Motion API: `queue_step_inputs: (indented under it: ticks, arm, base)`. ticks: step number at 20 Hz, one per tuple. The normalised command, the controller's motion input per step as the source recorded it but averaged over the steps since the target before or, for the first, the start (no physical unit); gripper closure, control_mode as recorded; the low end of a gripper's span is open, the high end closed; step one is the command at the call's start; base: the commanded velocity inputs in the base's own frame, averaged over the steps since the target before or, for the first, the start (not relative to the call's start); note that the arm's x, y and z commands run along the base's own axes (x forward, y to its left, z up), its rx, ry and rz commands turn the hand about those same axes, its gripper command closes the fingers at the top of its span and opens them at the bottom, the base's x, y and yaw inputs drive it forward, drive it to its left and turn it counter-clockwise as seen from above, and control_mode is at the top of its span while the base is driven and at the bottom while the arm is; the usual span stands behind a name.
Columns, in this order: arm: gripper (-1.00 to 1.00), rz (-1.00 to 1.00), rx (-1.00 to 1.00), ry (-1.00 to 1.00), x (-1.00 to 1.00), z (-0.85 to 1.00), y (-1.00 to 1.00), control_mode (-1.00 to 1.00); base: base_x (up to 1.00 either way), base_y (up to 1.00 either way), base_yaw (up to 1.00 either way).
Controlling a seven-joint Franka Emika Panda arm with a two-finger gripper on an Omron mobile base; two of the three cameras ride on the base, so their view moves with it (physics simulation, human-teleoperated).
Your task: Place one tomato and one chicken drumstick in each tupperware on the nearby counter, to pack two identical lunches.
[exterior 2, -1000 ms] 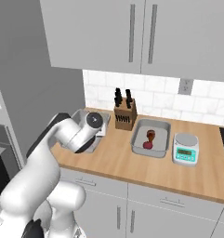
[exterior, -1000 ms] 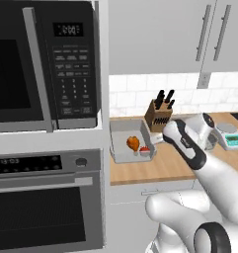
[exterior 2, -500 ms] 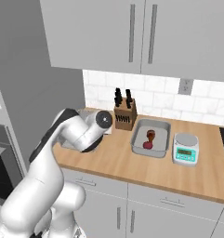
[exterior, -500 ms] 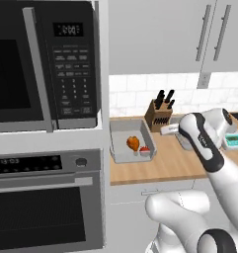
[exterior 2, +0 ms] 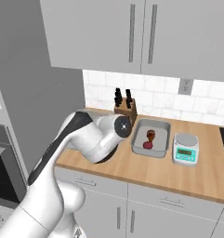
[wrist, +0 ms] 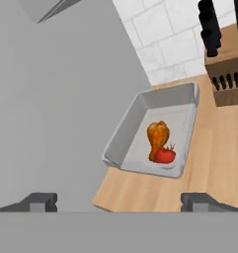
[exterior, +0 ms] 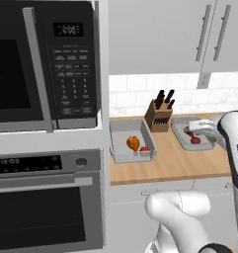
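Two pale-grey tupperware containers sit on the tan wooden bench (exterior: 179, 163), one on either side of a wooden knife block (exterior: 159, 117) that holds several dark-handled knives. Left tupperware (exterior: 121, 153), nearest the tall grey oven cabinet, holds one golden-brown chicken drumstick (exterior: 133, 143) and one red tomato (exterior: 145, 149), the pair touching; seen from the hand camera, the drumstick (wrist: 157, 138) stands with its long axis running from the tiled wall toward the bench's front edge, the tomato (wrist: 164, 156) at its nearer end. Right tupperware (exterior 2: 161, 125) holds one more tomato (exterior 2: 147, 145) and one dark brownish piece (exterior 2: 151, 135) just behind it, too small to name with certainty. Both containers are shallow rectangles with low walls and rounded corners, their long sides running front to back. One small digital kitchen scale (exterior 2: 185, 148) stands just beside the right container. Claw (wrist: 123, 201) hovers above the bench, aimed at the left container, its two fingertips spread wide and holding nothing.
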Motion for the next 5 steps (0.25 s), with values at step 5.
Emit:
queue_step_inputs:
  ticks: [5]
  arm:
    - [-1.0,-0.04,0.02,0.0,-0.2,0.04,0.37,-1.0]
  base:
    - [0.0,0.0,0.0]
